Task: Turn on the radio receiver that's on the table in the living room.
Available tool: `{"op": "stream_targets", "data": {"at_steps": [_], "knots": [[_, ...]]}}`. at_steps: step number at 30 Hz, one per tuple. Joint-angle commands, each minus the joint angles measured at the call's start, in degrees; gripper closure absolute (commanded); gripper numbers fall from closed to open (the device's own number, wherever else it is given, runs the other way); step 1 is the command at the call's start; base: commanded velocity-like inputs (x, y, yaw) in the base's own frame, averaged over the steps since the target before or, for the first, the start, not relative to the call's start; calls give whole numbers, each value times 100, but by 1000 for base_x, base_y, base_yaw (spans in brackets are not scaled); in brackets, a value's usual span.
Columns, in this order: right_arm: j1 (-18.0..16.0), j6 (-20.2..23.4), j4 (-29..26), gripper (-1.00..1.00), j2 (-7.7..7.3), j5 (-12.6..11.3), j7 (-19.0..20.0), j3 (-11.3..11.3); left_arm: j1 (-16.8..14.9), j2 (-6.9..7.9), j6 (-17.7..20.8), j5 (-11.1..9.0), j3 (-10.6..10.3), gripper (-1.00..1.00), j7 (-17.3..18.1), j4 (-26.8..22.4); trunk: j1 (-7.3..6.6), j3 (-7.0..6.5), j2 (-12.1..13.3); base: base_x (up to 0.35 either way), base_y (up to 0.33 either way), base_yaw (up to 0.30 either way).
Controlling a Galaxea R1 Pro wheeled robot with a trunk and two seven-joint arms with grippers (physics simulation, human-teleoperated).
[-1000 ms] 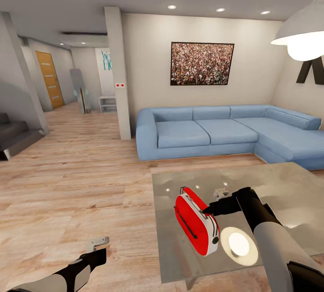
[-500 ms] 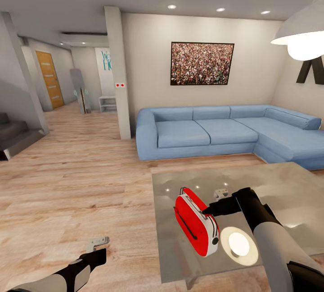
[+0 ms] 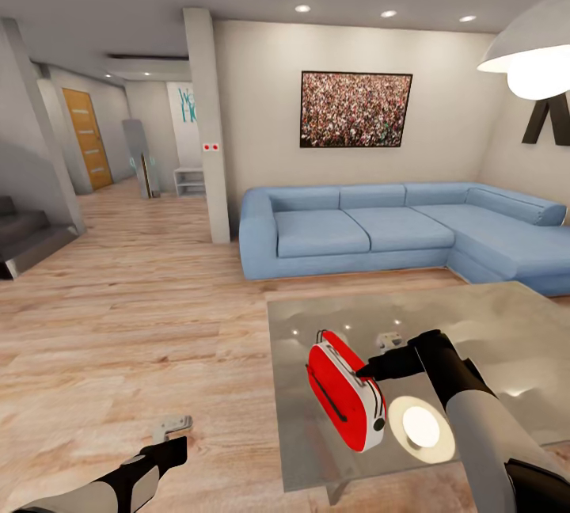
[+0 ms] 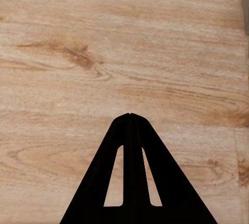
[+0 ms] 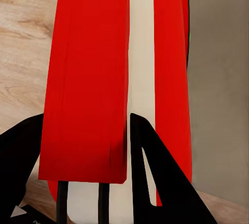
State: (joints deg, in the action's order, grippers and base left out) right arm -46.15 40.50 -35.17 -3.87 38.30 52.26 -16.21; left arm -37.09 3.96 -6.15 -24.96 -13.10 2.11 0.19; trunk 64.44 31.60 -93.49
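Radio [image 3: 345, 398] stood tilted on tabletop [image 3: 491, 331] near its front-left edge | right gripper [image 3: 366, 371] clamped across its narrow body | left gripper [image 4: 130, 116] pinched closed, idle over floor | rigid, light, glossy shell likely slippery; hold the flat sides, clear of dial.

blue corner sofa [image 3: 396, 229] on pale wood floor [image 3: 134, 315], crowd picture [image 3: 355, 111] above.

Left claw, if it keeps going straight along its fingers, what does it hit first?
Most likely the light wood floor: the left claw, fingertips together, points straight at the planks with nothing between, though depth is unclear.
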Motion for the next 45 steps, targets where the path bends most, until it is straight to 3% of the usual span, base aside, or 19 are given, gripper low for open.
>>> {"op": "stream_targets", "data": {"at_steps": [1, 11, 18, 23, 45], "knots": [[-1, 11, -1, 100, 0, -42, 4, -4, 0, 0, 0, 0, 0, 100, 0, 0, 22, 18, -42, 0, 0, 0], [-2, 11, 18, 100, 28, -36, 4, 14, 0, 0, 0, 0, 0, 100, 0, 1, 242, 197, -443, 0, 0, 0], [-2, 11, 38, 100, 59, -33, 4, 21, 0, 0, 0, 0, 0, 100, 0, 0, 242, 197, -443, 0, 0, 0], [-1, 11, 44, 100, 61, -33, 4, 28, 0, 0, 0, 0, 0, 100, 0, 1, 352, 287, -643, 0, 0, 0], [0, 11, 53, 100, 62, -33, 4, 31, 0, 0, -4, -9, 7, 100, 30, -1, 352, 287, -643, 91, 0, 0]]}}
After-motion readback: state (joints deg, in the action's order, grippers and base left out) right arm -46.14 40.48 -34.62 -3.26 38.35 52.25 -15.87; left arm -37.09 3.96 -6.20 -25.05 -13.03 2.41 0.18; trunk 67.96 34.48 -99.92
